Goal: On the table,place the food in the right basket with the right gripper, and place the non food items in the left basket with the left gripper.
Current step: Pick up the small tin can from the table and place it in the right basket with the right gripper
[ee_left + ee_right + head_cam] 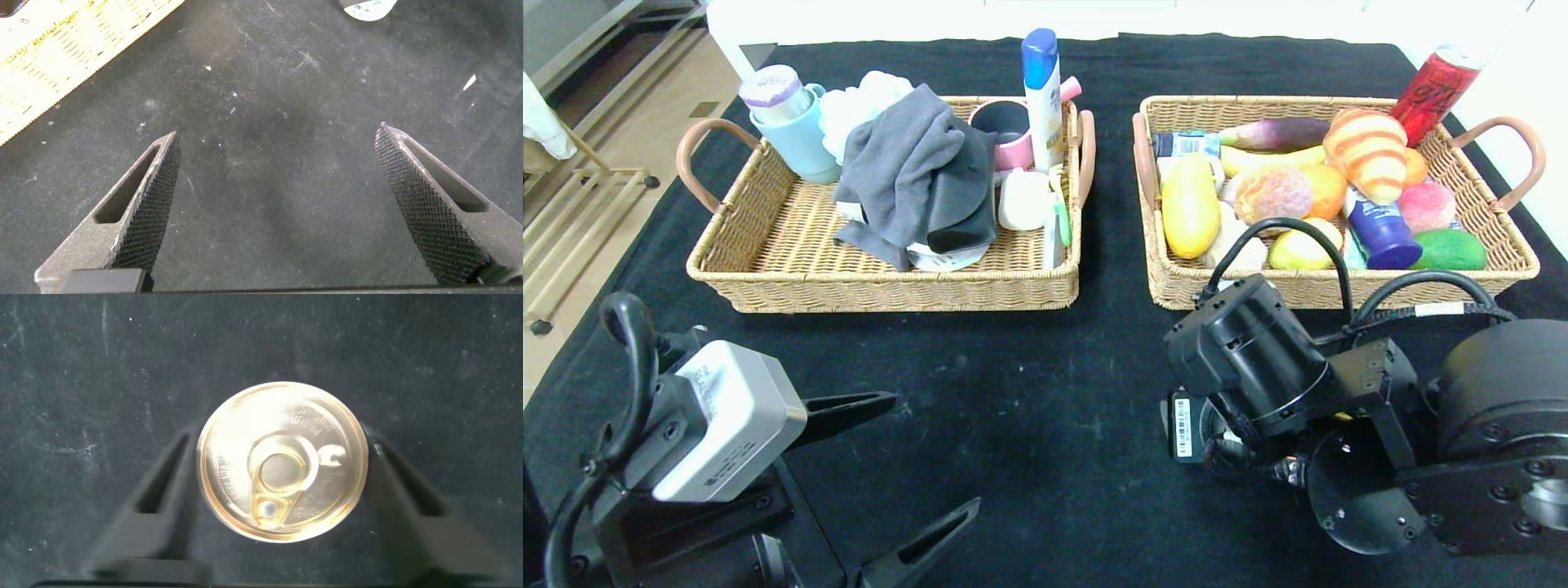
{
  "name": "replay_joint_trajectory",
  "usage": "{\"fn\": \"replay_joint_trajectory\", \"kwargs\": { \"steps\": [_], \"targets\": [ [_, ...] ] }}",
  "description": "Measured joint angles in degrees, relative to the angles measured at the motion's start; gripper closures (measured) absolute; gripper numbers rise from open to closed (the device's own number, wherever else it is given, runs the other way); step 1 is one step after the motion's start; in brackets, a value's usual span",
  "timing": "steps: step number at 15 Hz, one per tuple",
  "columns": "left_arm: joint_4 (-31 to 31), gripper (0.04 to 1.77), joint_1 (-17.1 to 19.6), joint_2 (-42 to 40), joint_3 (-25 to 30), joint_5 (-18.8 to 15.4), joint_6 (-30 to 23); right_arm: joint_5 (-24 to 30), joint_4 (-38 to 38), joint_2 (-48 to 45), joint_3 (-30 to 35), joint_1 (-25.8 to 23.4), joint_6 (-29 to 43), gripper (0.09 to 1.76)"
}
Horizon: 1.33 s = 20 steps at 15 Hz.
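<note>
A gold-lidded can (pixel 280 461) with a pull tab stands upright on the black cloth. My right gripper (pixel 279 449) is straight above it, one dark finger (pixel 163 478) pressed to each side of it, shut on the can. In the head view the can is hidden under the right wrist. The right basket (pixel 1339 290) holds fruit, a croissant and bottles. In the left basket (pixel 882 294) are a grey cloth, cups and a shampoo bottle. My left gripper (pixel 935 449) hovers open and empty over bare cloth near the front left.
A red drink can (pixel 1433 91) leans at the right basket's far corner. A strip of the left basket's wicker wall (pixel 73 49) shows in the left wrist view. Black cloth (pixel 1029 384) lies between the baskets and my arms.
</note>
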Motion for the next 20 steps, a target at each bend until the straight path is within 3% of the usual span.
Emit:
{"fn": "replay_joint_trajectory", "kwargs": {
  "steps": [14, 20],
  "targets": [
    [0.0, 0.09, -0.78, -0.05, 0.33, 0.06, 0.5, 0.0, -0.06, 0.17, 0.22, 0.05, 0.0, 0.69],
    [-0.04, 0.09, -0.78, 0.0, 0.39, 0.09, 0.44, -3.56, 0.11, -3.06, 0.48, 1.02, -0.16, 0.69]
  ]
}}
